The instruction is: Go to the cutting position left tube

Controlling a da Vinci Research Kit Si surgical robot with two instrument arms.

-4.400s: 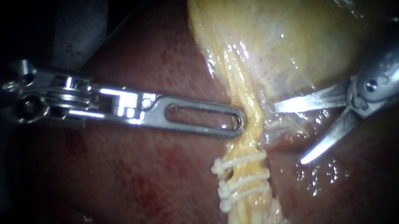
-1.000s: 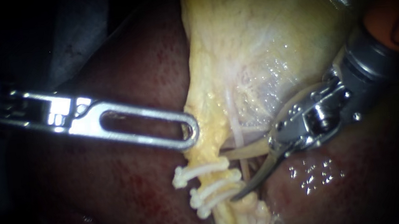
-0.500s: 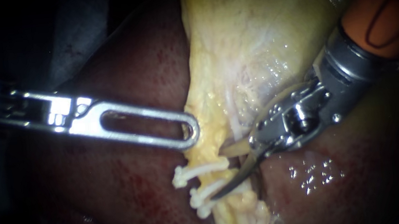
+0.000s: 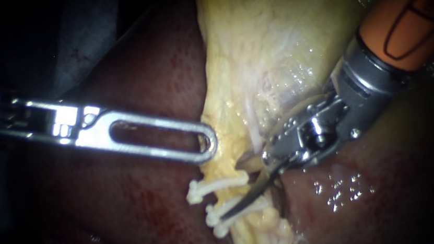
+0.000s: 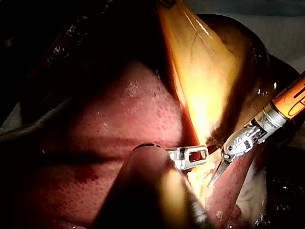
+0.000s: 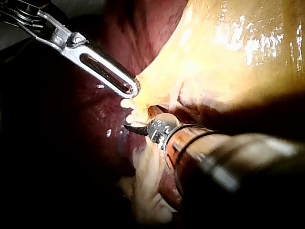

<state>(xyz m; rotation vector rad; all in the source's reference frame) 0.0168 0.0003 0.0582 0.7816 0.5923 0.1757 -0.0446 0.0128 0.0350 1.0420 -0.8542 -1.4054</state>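
A pale yellow tube [image 4: 238,193] runs down from the gallbladder [image 4: 278,43] over the dark red liver [image 4: 146,207]. Three white clips [image 4: 217,185] cross it, one above a lower pair [image 4: 228,211]. My left instrument [image 4: 205,141], with a slotted jaw, is shut on the yellow tissue just above the top clip. My right instrument [image 4: 235,191] comes in from the upper right with curved blades open. Its lower blade [image 4: 244,198] lies across the tube between the top clip and the lower pair. The upper blade is mostly hidden behind the tissue.
In the left wrist view the right instrument [image 5: 215,174] sits just beside the left jaw [image 5: 193,155]. The right wrist view shows the blade tip [image 6: 129,128] under the slotted jaw [image 6: 112,76]. Wet liver [image 4: 338,192] lies beneath the right instrument's wrist.
The right instrument has slid down and to the left, its blade tip reaching farther across the tube between the clips. Since the oldest frame the left instrument has drawn the tissue leftward.
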